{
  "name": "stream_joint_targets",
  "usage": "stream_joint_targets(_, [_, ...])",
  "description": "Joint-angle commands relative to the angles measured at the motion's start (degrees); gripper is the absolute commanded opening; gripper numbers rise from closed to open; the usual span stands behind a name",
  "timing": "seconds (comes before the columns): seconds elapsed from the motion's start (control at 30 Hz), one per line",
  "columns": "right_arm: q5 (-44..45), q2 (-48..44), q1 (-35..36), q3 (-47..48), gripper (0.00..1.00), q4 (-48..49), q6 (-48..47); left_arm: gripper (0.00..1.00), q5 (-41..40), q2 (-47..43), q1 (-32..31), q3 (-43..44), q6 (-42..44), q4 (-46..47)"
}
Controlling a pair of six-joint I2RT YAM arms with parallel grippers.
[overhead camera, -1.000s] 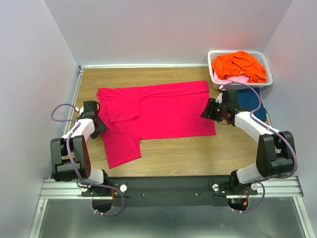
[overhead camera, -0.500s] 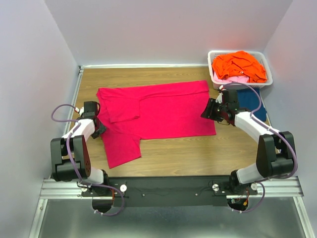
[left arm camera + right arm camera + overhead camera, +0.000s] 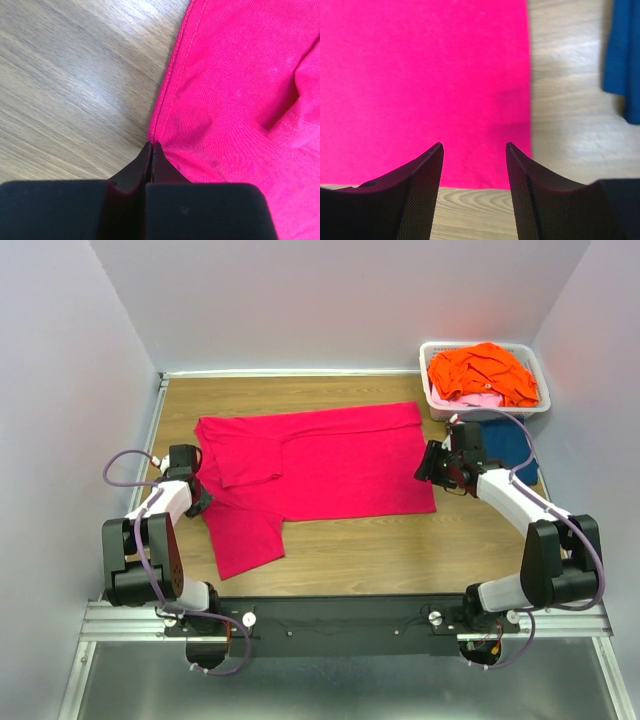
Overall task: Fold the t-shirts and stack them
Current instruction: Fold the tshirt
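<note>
Right pincer [image 3: 431,462] near basket [image 3: 480,343] of t-shirts [image 3: 485,375]

A magenta shirt [image 3: 330,465] lies spread across the middle of the surface [image 3: 400,550], with one part trailing toward 7 o'clock. The left end effector [image 3: 203,490] sits at its 9 o'clock edge and the right end effector [image 3: 425,462] at its 3 o'clock edge. At 1 o'clock a basket [image 3: 428,380] holds an orange shirt [image 3: 485,373] over a pale pink shirt [image 3: 482,399]. A blue shirt [image 3: 505,445] lies just beside the basket, at its 6 o'clock.
</note>
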Motion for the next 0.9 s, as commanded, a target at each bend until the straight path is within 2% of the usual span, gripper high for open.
stream_joint_targets(0.0, [6.9,-1.9,0.3,-1.1,0.61,-5.0,0.5,0.00,1.0,-0.6,-0.2,-1.4,0.9,-0.7])
stream_joint_targets(0.13, [11.4,-1.6,0.3,-1.0,0.61,-9.3,0.5,0.00,2.4,-2.0,-0.2,-0.7,1.9,-1.1])
stream_joint_targets(0.47, [9.8,2.2,0.3,-1.3,0.59,-13.5,2.1,0.00,6.1,-3.7,-0.2,-1.5,4.2,1.9])
stream_joint_targets(0.87, [9.2,5.5,0.3,-2.5,0.44,-13.4,4.2,0.00,6.4,-6.2,-0.3,-3.9,4.7,4.2])
